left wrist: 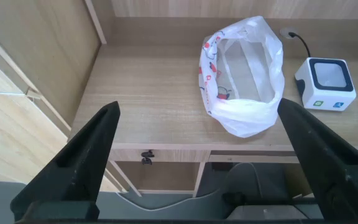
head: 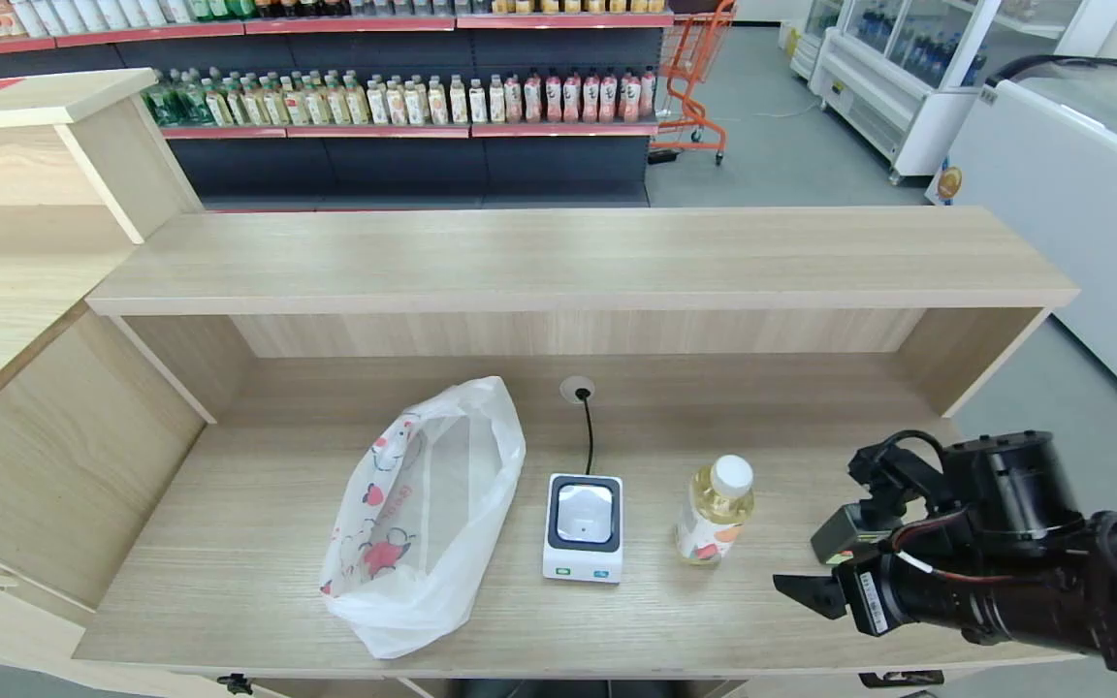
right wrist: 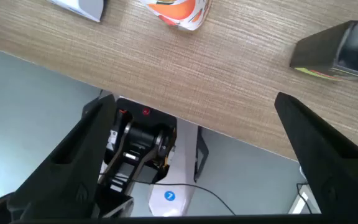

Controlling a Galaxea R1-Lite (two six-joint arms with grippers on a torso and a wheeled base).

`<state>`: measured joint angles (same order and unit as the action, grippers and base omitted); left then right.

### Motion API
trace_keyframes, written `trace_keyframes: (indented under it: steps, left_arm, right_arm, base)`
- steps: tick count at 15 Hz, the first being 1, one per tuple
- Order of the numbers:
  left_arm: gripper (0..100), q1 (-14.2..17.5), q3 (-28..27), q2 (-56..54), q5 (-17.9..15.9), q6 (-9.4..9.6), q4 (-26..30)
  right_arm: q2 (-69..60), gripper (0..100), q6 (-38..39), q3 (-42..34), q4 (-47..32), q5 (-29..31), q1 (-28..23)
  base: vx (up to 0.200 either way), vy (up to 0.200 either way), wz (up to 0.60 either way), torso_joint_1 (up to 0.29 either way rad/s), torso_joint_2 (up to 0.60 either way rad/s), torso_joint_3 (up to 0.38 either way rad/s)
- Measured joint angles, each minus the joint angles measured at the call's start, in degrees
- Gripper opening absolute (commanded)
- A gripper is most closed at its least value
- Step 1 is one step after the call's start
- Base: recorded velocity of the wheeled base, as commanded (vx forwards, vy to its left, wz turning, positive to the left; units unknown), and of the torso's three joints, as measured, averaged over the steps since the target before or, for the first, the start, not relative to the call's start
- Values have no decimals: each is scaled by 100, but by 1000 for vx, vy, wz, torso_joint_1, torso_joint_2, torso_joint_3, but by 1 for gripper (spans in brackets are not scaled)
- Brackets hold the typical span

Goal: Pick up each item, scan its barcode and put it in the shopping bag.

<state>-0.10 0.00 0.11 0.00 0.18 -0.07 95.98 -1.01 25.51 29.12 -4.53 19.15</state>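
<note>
Bottle [head: 716, 511]: stands upright on the counter [head: 229, 582], just right of the scanner [head: 584, 525]; white cap on, not gripped.
Dark box [head: 842, 533]: on the counter, right of the bottle, partly hidden by the right arm; not gripped.
Shopping bag [head: 423, 514]: lies left of the scanner, mouth open; no item is visible inside.
Right gripper [right wrist: 194, 104]: fingers spread wide, holding nothing; at the near right edge of the counter, near the dark box.
Left gripper [left wrist: 199, 107]: fingers spread wide, holding nothing; off the near left of the counter, nearer than the bag.
Done: judged nothing; no item bagged.
Left: both items need pickup, scan and bagging.
Likely first step: right gripper closes on the dark box or the bottle.
</note>
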Motion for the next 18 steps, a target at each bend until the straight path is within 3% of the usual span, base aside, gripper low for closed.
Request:
trace_keyframes:
  steps: [7, 13, 18]
  left_arm:
    - [100, 0, 0, 0, 0, 0, 0]
    - [100, 0, 0, 0, 0, 0, 0]
    - [100, 0, 0, 0, 0, 0, 0]
  right_arm:
    - [1841, 100, 221, 56, 2644, 1318, 964]
    - [2927, 100, 77, 334, 3794, 1925, 1315]
    - [3421, 100, -211, 629, 4418, 1911, 1326]
  base:
    - [0, 0, 0, 0, 0, 0]
    - [0, 0, 0, 0, 0, 0]
    - [0, 0, 0, 0, 0, 0]
